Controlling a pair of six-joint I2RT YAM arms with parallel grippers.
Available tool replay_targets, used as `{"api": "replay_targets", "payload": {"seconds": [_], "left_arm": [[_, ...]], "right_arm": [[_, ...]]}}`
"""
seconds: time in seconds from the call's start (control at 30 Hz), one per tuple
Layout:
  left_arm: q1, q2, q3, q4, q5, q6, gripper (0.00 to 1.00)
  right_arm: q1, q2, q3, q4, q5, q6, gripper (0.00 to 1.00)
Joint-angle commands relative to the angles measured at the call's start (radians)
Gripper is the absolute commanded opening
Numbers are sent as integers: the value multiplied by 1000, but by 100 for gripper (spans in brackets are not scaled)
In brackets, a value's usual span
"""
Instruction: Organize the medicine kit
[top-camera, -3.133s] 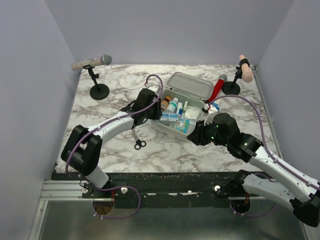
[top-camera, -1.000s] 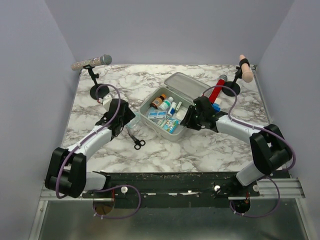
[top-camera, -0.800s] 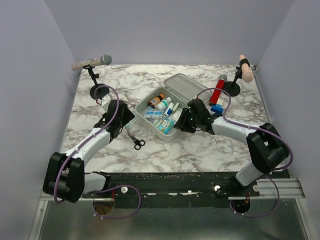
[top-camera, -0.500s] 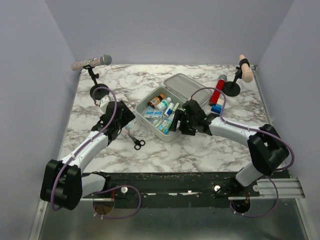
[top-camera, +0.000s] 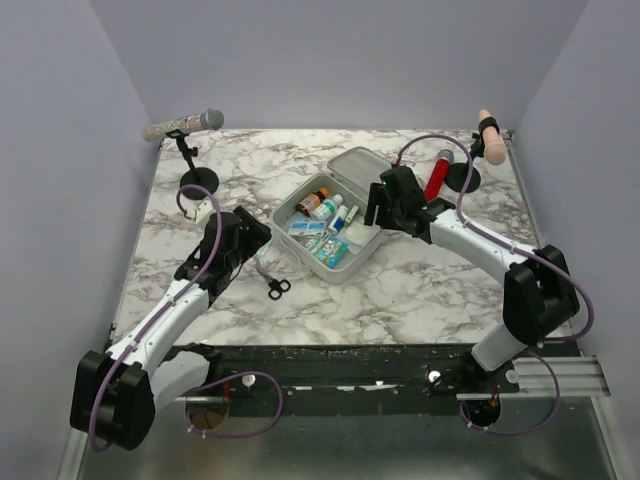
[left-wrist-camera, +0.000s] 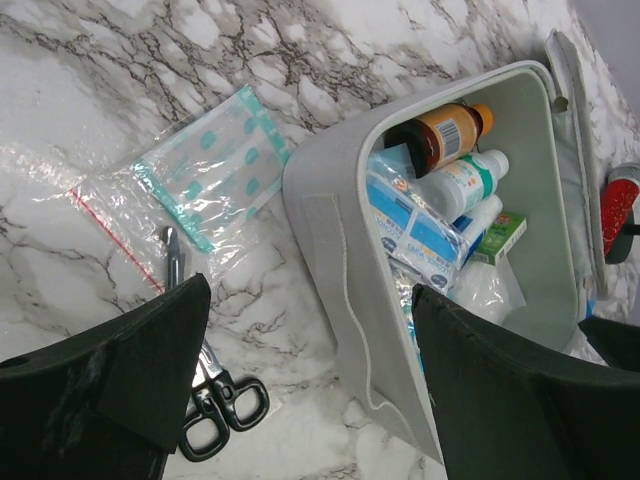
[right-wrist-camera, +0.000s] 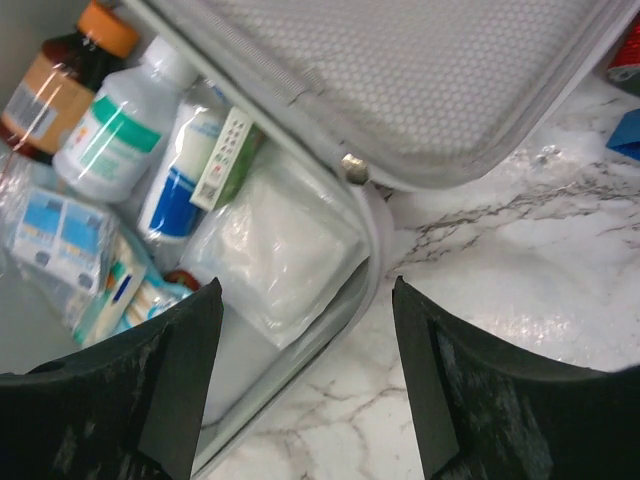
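Observation:
The medicine kit (top-camera: 352, 262) is a light grey case lying open at mid table, its lid (top-camera: 366, 174) tipped back to the far right. Inside are an amber bottle (left-wrist-camera: 440, 130), a white bottle with a green label (left-wrist-camera: 455, 185), blue-and-white packets (left-wrist-camera: 415, 225) and a clear gauze packet (right-wrist-camera: 280, 255). My left gripper (top-camera: 246, 236) hangs open just left of the kit's near-left wall (left-wrist-camera: 330, 230), holding nothing. Over the kit's right rim (right-wrist-camera: 370, 230), below the lid hinge, my right gripper (top-camera: 379, 205) stands open and empty.
Black-handled scissors (top-camera: 276, 286) and a clear zip bag with a teal-dotted strip (left-wrist-camera: 215, 170) lie left of the kit. A red cylinder (top-camera: 436, 176) and a blue item (right-wrist-camera: 625, 135) lie right of the lid. Microphone stands (top-camera: 198, 181) (top-camera: 463, 176) occupy the back corners.
The right gripper has left the kit's near-right side and moved toward the lid hinge. The kit shifted slightly left. The left arm drew back a little. Both grippers opened wider.

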Motion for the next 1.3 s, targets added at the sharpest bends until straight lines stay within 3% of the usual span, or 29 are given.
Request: {"api": "replay_targets", "payload": {"seconds": [0.0, 0.2, 0.43, 0.7, 1.03, 1.27], "left_arm": [[-6, -69, -59, -13, 23, -15, 92], [-6, -104, -109, -4, 38, -9, 90], [-7, -55, -123, 77, 110, -7, 87], [-12, 63, -59, 125, 158, 11, 86], [-13, 94, -22, 113, 127, 40, 86], [-13, 111, -3, 55, 115, 53, 85]], "right_arm": [[-35, 92, 53, -48, 61, -55, 74], [-51, 150, 78, -47, 54, -45, 67], [-49, 80, -43, 47, -74, 20, 43], [-17, 38, -149, 126, -192, 89, 26], [35, 1, -204, 169, -253, 242, 25], [51, -19, -218, 153, -232, 242, 27]]}}
